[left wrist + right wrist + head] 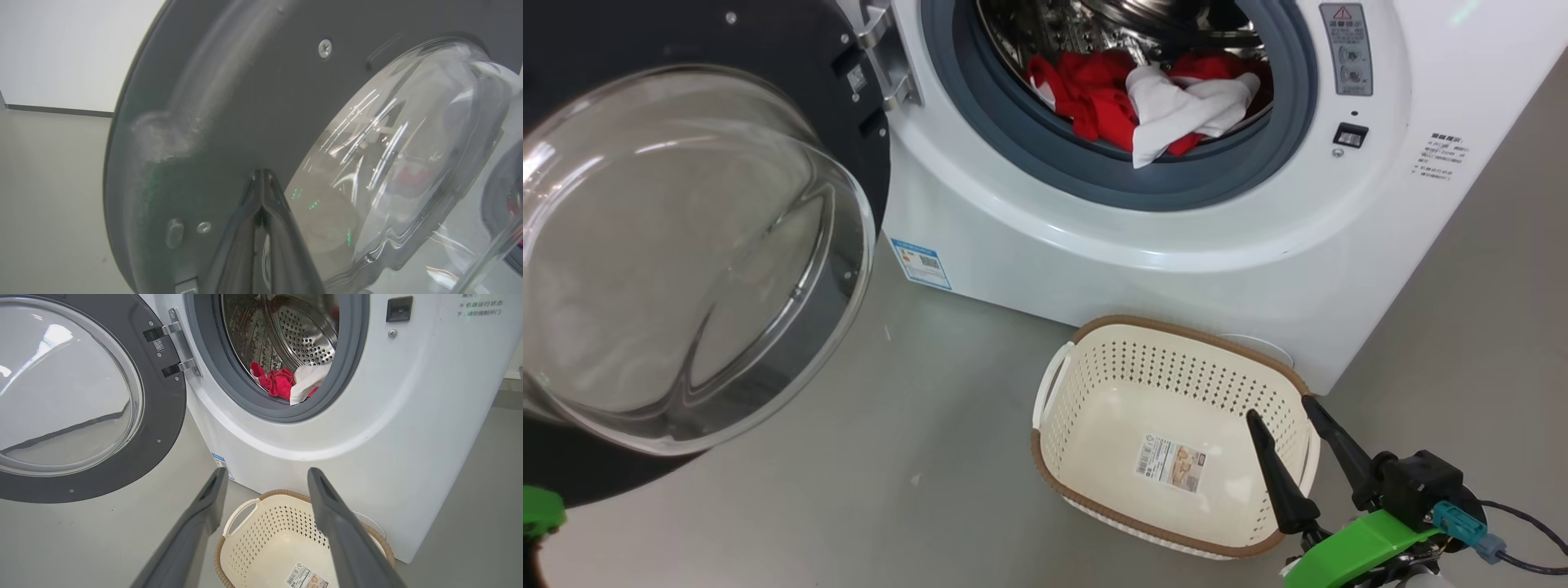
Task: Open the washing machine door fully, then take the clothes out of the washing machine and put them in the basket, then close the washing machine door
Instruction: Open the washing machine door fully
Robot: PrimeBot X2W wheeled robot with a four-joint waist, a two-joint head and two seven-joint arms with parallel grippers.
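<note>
Two fingers (1274, 465) of the right gripper (1278, 407), spread wide, hover over the basket (1176, 367).

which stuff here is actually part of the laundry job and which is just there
Part of the job:
washing machine door
clothes
washing machine
basket

Just there:
blue label sticker
warning sticker
floor
wall
</note>
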